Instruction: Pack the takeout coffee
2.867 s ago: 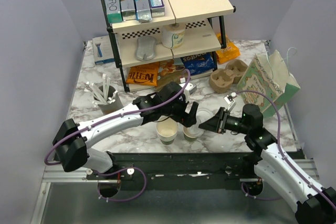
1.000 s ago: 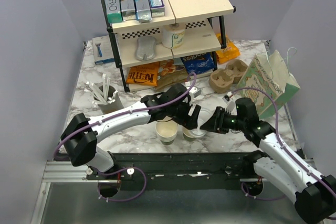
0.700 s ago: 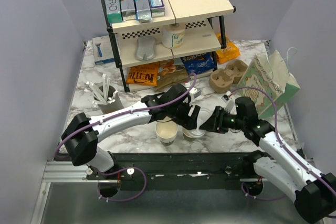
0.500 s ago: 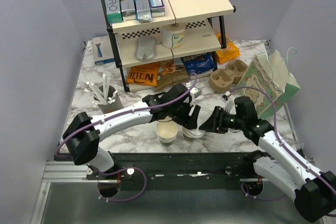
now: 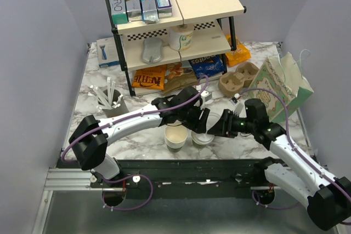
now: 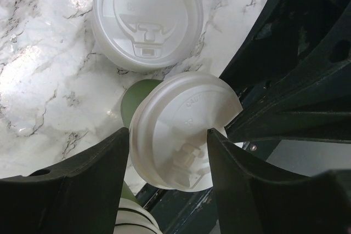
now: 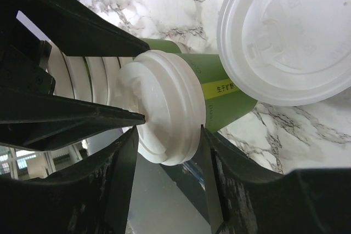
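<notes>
The takeout coffee [image 5: 202,137] stands near the table's front edge, a green-sided paper cup with a white lid. In the left wrist view its lid [image 6: 181,130] fills the gap between my left gripper's [image 6: 167,135] fingers, which touch its rim. In the right wrist view the lid [image 7: 164,110] sits between my right gripper's [image 7: 167,132] fingers, which also touch it, with the green side [image 7: 222,94] showing. From above, my left gripper [image 5: 201,123] and right gripper [image 5: 215,129] meet over the cup.
A loose white lid [image 6: 147,19] lies on the marble beside the cup, also in the right wrist view [image 7: 288,36]. A stack of lidless cups [image 5: 175,137] stands just left. The cardboard cup carrier [image 5: 237,78], a paper bag [image 5: 279,83] and a shelf rack [image 5: 175,26] are behind.
Since the earliest frame my right gripper has stayed at the cup and my left gripper has come down over it. In the last half second both arms barely shifted.
</notes>
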Action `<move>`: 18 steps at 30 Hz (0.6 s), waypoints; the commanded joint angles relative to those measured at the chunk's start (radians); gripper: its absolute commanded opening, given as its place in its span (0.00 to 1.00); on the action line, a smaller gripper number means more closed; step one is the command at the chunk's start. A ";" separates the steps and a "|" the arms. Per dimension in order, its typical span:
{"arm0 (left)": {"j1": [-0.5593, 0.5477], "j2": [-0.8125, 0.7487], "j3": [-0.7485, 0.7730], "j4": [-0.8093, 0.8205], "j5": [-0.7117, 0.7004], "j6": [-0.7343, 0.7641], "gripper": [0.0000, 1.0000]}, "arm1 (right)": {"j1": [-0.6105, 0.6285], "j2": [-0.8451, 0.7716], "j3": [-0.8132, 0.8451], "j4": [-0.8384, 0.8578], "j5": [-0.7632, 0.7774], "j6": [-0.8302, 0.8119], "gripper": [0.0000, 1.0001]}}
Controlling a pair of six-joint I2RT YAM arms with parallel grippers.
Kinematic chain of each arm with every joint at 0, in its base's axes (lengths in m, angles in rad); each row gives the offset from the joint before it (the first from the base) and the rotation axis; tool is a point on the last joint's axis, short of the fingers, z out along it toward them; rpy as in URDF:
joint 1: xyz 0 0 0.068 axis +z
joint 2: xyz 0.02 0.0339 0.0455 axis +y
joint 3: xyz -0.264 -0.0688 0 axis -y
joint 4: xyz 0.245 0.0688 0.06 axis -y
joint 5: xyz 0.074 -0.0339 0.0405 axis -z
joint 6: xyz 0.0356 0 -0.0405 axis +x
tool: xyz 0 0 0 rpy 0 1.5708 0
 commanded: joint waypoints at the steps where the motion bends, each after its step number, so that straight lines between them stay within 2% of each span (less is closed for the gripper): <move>1: -0.004 0.023 0.019 -0.029 0.008 -0.005 0.64 | 0.010 0.013 0.024 -0.025 -0.011 -0.030 0.59; 6: -0.004 0.031 0.020 -0.033 0.008 -0.004 0.57 | 0.015 0.019 0.027 -0.033 -0.010 -0.052 0.59; 18: -0.004 0.038 0.012 -0.045 -0.021 0.000 0.50 | 0.026 0.056 0.038 -0.038 0.012 -0.076 0.60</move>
